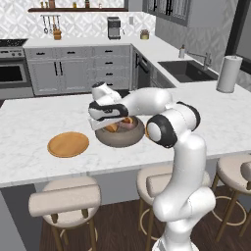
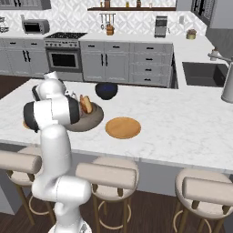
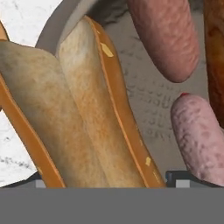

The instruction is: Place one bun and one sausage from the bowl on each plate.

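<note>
The grey-brown bowl (image 1: 120,138) (image 2: 92,119) stands mid-counter between the two orange-brown plates. One plate (image 1: 68,144) lies to its left in the left base view, the other plate (image 2: 123,127) to its right in the right base view. My gripper (image 1: 102,123) (image 3: 109,181) is lowered into the bowl, open, with its fingertips (image 3: 178,176) either side of a split bun (image 3: 83,109) (image 2: 85,104). Two pink sausages (image 3: 164,37) (image 3: 197,135) lie beside the bun on the bowl floor (image 3: 144,96). The arm hides much of the bowl in both base views.
A dark blue-black bowl (image 2: 106,90) sits behind the grey bowl. A paper towel roll (image 1: 229,73) and the sink (image 1: 186,70) are at the far right. Padded stools (image 1: 66,200) line the counter's near edge.
</note>
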{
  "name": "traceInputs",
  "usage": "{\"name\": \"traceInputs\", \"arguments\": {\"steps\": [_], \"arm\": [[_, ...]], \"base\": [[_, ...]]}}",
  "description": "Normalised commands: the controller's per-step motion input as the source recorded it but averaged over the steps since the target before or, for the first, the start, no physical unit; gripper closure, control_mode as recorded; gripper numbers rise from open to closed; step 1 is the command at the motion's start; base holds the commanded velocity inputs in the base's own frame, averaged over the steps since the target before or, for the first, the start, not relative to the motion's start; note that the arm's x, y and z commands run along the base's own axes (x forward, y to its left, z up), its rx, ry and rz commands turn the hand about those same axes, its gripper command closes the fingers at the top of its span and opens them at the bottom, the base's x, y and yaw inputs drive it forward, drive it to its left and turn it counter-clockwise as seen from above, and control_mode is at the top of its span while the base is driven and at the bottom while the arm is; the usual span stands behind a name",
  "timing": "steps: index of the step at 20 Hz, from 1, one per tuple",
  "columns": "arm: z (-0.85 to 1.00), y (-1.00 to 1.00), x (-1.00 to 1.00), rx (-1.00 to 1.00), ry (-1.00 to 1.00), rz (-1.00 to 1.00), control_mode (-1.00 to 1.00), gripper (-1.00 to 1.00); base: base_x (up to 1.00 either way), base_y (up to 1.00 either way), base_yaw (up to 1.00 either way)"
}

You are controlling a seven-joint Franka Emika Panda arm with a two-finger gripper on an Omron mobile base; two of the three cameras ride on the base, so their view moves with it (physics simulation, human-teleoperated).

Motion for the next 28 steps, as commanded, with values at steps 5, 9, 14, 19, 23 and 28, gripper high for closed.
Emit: {"name": "traceInputs", "arguments": {"steps": [5, 9, 14, 19, 23, 28], "arm": [[0.28, -0.04, -0.53, 0.1, 0.0, 0.0, -1.0, 1.0], [0.73, 0.44, -0.72, 0.07, 0.0, 0.04, -1.0, 1.0], [-0.02, 1.0, -0.41, 0.02, -0.03, 0.05, -1.0, 1.0], [-0.24, 1.0, 0.26, 0.04, -0.02, -0.01, -1.0, 1.0], [-0.61, 0.56, 0.67, 0.0, 0.0, -0.02, -1.0, 1.0], [-0.66, 0.12, 0.57, 0.0, -0.02, -0.02, -1.0, -1.0]], "base": [[0.0, 0.0, 0.0], [0.0, 0.0, 0.0], [0.0, 0.0, 0.0], [0.0, 0.0, 0.0], [0.0, 0.0, 0.0], [0.0, 0.0, 0.0]]}}
